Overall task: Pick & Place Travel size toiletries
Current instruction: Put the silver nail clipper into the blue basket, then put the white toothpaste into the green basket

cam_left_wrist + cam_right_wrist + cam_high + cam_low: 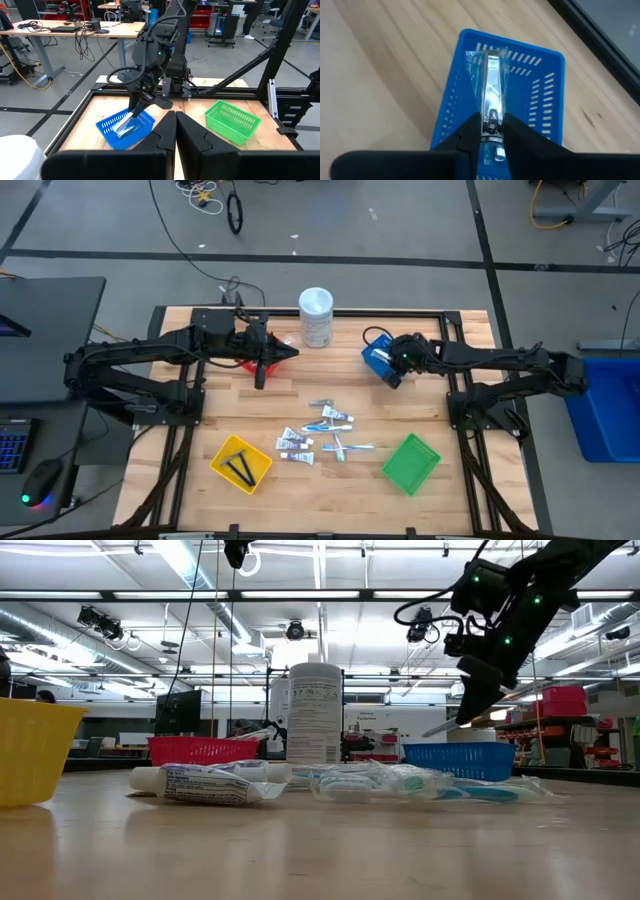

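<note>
My right gripper hangs over the blue basket at the table's far right and is shut on a metal nail clipper in clear wrap. My left gripper is shut and empty above the red basket, on the far left. The remaining toiletries lie flat in a loose heap mid-table: white tubes and pale-blue sticks. Thin black pieces lie in the yellow basket. My right gripper pinches the wrapped nail clipper by its near end between the two fingers. The clipper runs on ahead in line with them. The fingers slant down from above, and the clipper's free end points down toward the blue basket.
A tall white cylindrical container stands at the far edge between the two arms. A green basket sits near right. Bare wood lies between the heap and the baskets. A black frame borders the table.
</note>
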You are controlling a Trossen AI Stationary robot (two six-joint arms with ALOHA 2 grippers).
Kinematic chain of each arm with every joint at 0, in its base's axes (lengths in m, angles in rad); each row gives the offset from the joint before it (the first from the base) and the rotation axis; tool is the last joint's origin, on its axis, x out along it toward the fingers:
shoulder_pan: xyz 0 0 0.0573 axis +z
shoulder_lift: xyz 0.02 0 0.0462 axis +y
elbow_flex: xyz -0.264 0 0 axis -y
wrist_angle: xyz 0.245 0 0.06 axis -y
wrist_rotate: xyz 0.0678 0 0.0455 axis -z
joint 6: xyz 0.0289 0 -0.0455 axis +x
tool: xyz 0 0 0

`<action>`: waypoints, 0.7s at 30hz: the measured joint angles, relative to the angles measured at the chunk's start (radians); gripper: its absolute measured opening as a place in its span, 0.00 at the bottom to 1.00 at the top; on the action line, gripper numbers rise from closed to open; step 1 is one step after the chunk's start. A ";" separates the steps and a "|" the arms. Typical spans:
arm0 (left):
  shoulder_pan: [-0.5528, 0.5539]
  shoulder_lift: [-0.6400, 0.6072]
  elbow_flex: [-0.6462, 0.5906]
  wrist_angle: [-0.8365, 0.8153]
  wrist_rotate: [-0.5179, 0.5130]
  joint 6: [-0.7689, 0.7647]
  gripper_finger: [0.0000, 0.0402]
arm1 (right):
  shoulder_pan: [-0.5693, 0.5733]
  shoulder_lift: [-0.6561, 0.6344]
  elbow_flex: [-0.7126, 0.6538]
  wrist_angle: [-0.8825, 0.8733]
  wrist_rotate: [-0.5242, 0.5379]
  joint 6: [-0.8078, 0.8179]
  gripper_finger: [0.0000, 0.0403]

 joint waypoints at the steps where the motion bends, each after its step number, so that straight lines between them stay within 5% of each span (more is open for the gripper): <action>1: 0.000 0.000 0.000 0.000 0.000 0.000 0.05 | -0.003 0.000 0.000 0.000 0.005 0.005 0.22; 13: 0.000 0.000 0.000 0.000 0.000 0.002 0.04 | -0.013 0.000 0.000 0.006 0.003 0.006 0.54; 21: 0.000 0.000 0.000 0.000 0.000 0.004 0.03 | 0.019 0.000 0.000 0.146 -0.109 0.006 0.55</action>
